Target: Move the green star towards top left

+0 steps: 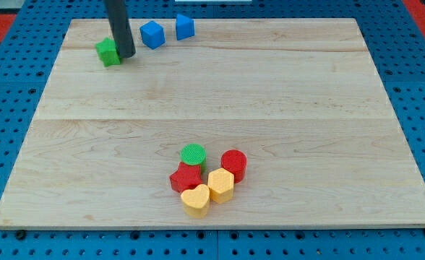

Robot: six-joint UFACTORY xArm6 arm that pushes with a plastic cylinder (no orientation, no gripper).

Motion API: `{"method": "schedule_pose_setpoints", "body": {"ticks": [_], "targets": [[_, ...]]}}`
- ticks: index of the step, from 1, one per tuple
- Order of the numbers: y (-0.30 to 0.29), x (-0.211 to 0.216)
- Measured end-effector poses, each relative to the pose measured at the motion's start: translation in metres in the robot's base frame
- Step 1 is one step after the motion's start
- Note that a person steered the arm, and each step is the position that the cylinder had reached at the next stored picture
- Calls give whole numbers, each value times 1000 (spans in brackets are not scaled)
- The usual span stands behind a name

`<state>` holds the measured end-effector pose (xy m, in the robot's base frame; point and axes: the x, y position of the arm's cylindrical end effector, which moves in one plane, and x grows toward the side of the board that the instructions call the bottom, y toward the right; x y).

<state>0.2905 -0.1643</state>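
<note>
The green star (108,52) lies near the top left of the wooden board (212,94). My tip (126,55) stands right against the star's right side, touching it or nearly so. The dark rod rises from there out of the view's top and hides a little of the star's right edge.
Two blue blocks (152,34) (185,27) lie to the right of the rod near the top edge. A cluster sits at the lower middle: a green cylinder (193,154), a red cylinder (233,164), a red star (184,178), a yellow hexagon (220,185) and a yellow heart (196,200).
</note>
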Motion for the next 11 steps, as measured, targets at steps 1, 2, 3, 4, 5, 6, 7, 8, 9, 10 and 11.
{"method": "schedule_pose_setpoints", "body": {"ticks": [1, 2, 3, 4, 5, 6, 7, 8, 9, 10, 11], "targets": [[1, 16], [-7, 26], [-32, 5], [-37, -17], [-37, 1], [-50, 11], [-65, -9], [-65, -37], [-65, -38], [-65, -38], [-62, -26]]}}
